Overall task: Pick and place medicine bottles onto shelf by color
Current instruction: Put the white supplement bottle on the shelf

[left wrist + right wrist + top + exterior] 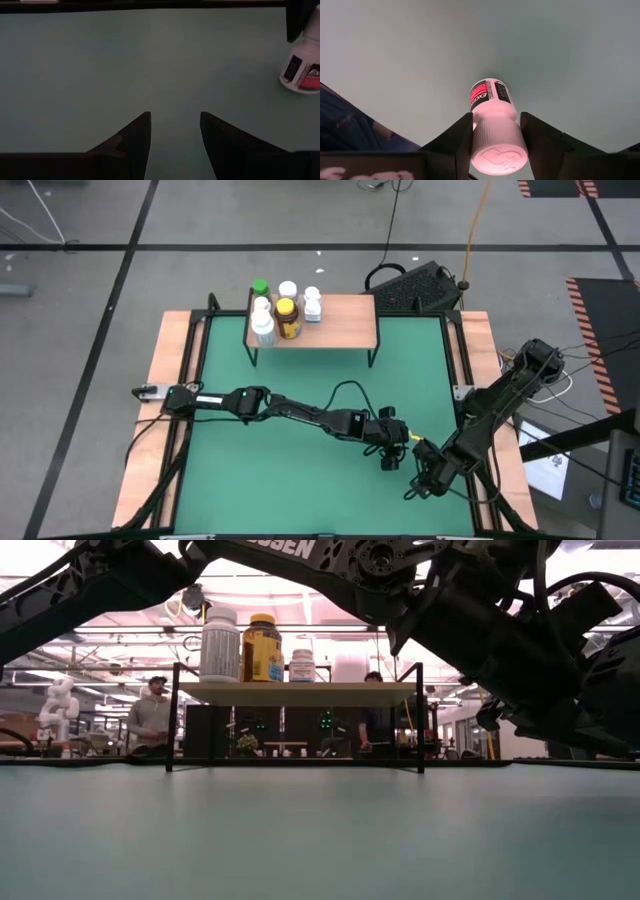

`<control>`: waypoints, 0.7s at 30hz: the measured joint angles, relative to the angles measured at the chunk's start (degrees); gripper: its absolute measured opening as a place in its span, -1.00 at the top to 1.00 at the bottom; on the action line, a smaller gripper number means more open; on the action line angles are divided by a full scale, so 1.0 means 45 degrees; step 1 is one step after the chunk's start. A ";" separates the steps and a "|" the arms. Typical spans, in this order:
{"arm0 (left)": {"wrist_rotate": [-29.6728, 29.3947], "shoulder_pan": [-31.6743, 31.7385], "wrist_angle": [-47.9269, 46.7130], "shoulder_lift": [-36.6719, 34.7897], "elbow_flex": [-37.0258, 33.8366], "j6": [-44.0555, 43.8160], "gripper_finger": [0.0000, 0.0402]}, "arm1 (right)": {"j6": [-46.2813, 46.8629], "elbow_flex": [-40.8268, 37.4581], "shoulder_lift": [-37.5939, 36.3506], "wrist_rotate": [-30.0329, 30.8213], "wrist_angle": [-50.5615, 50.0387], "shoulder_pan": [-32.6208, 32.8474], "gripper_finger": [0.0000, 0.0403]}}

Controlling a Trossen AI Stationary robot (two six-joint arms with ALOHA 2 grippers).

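Observation:
The light-wood shelf (pixel 340 315) stands at the table's far edge on black legs. Several bottles stand on its left part, among them a green-capped one (pixel 260 286) and an amber one with a yellow cap (pixel 287 315); both the shelf (pixel 300 692) and the amber bottle (pixel 263 648) also show in the low view. My right gripper (pixel 425 478) is near the table's front right, shut on a white bottle with a red and black label (pixel 492 107). My left gripper (pixel 390 458) hovers just left of it, open and empty (pixel 175 125). The held bottle also shows in the left wrist view (pixel 301 70). My right gripper pinches the white bottle between its two fingers at the cap end (pixel 499 150), one finger (pixel 457 137) on each side. The fingers come from above, pointing down. The bottle is upright, its base below the fingers. I cannot tell whether it is clear of the table.
The green mat (pixel 300 390) lies open between the shelf and the arms. Light-wood side strips (pixel 165 380) border the table. A black device (pixel 420 285) sits behind the far right corner. People (pixel 152 710) show in the room beyond.

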 joint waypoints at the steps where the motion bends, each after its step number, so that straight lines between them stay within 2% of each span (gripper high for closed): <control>1: 0.0000 0.0000 -0.0067 0.0000 0.0000 0.0108 0.13 | -0.0072 0.0000 -0.0045 -0.0004 -0.0004 -0.0004 0.29; 6: -0.0341 0.0035 -0.1264 -0.0208 0.0000 0.0672 0.13 | -0.0478 0.0005 -0.0668 0.0019 -0.0273 -0.0138 0.29; 15: -0.2700 0.0204 -0.3483 -0.1193 0.0015 0.0596 0.13 | -0.1888 0.0091 -0.2234 0.0030 -0.1885 -0.0994 0.29; 21: -0.4198 -0.0059 -0.4689 -0.1747 -0.0085 0.0386 0.20 | -0.4123 0.1353 -0.2419 0.0173 -0.4016 -0.2105 0.29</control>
